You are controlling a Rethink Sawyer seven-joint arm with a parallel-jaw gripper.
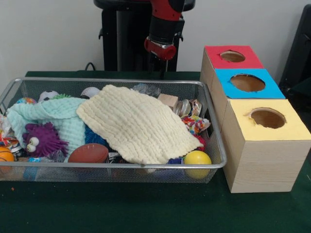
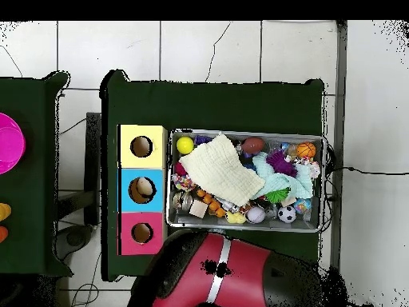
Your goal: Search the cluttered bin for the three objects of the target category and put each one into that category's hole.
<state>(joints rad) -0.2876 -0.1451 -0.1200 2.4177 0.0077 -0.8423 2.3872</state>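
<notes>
From the front I am seeing the green table (image 1: pixel 146 208) nearest me, and on it the wire basket (image 1: pixel 112 167) with a yellow ball (image 1: pixel 197 158) sitting in its near right corner. A brown football (image 1: pixel 88 153) and a purple furry toy (image 1: pixel 43 140) are lying along the near side, and a cream cloth (image 1: pixel 138 124) is draping over the middle, partly covering a mint cloth (image 1: pixel 56 116). To the right, three boxes are standing in a row: yellow hole (image 1: pixel 267 118), blue hole (image 1: pixel 248 82), red hole (image 1: pixel 233 56). The arm (image 1: pixel 164 29) is hanging behind the basket; I cannot tell how its gripper is set.

From overhead, I am seeing the red arm (image 2: pixel 232 276) sitting below the basket (image 2: pixel 321 184). Something pale is lying inside the blue hole (image 2: pixel 142 190). An orange ball (image 2: pixel 306 149) is resting in the basket's upper right corner, a soccer ball (image 2: pixel 286 213) near the lower edge.
</notes>
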